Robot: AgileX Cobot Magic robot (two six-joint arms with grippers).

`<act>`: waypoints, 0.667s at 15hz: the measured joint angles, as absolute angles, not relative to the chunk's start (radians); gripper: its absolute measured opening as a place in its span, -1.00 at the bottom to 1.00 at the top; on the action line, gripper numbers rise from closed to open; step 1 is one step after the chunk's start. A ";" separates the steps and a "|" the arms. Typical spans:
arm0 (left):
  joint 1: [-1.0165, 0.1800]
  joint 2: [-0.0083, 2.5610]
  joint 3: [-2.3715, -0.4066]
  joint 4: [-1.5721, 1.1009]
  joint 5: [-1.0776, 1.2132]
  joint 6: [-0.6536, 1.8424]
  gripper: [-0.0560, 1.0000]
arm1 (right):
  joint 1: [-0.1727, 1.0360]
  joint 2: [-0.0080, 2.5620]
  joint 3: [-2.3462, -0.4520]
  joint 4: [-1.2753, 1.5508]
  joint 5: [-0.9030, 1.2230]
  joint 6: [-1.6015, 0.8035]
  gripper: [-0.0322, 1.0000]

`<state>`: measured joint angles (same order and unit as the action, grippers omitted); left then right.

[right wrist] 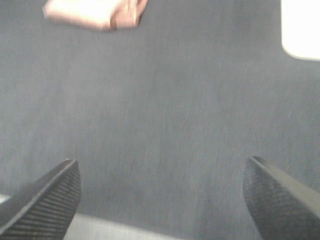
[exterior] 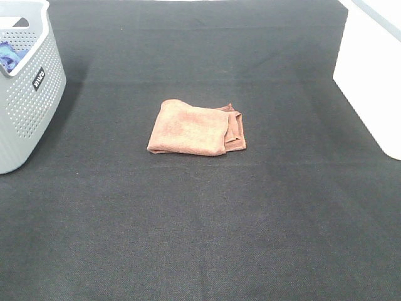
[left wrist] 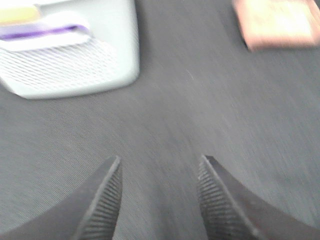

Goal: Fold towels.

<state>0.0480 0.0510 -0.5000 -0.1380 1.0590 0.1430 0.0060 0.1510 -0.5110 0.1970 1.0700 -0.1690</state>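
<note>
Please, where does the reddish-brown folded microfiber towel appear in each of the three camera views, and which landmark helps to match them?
Exterior high: the reddish-brown folded microfiber towel lies near the middle of the black cloth table.
Left wrist: blurred, at the frame's upper right corner, cut by the edge.
Right wrist: blurred, at the upper left, cut by the top edge.
Shared landmark: the black cloth table surface under the towel appears in all three views.

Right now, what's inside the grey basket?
Only something blue shows inside the basket near its rim. The left wrist view blurs a purple and yellowish strip there. The walls hide everything deeper.
</note>
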 joint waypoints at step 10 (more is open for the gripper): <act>0.050 -0.006 -0.500 -0.139 1.058 0.143 -0.01 | -0.021 -0.003 -0.511 0.229 1.071 -0.169 0.68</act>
